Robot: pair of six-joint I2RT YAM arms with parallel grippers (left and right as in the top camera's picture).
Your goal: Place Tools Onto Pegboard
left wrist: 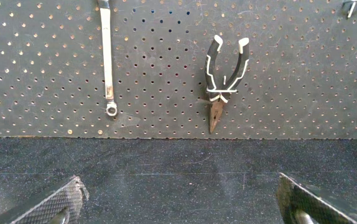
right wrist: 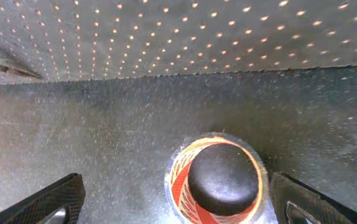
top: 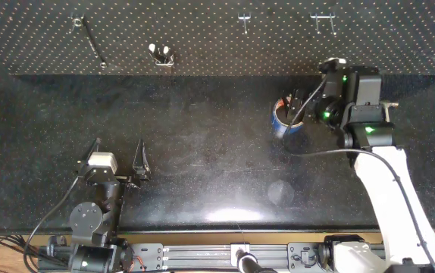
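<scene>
On the black table just below the pegboard, a roll of tape sits between the spread fingers of the right gripper. A wrench and pliers hang on the board, facing the left gripper, its fingers likewise apart.

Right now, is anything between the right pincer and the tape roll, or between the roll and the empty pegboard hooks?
Nothing visible does. The right pincer is open directly over the tape roll. Bare tabletop is all that lies between the roll and the pegboard with its empty hooks.
</scene>
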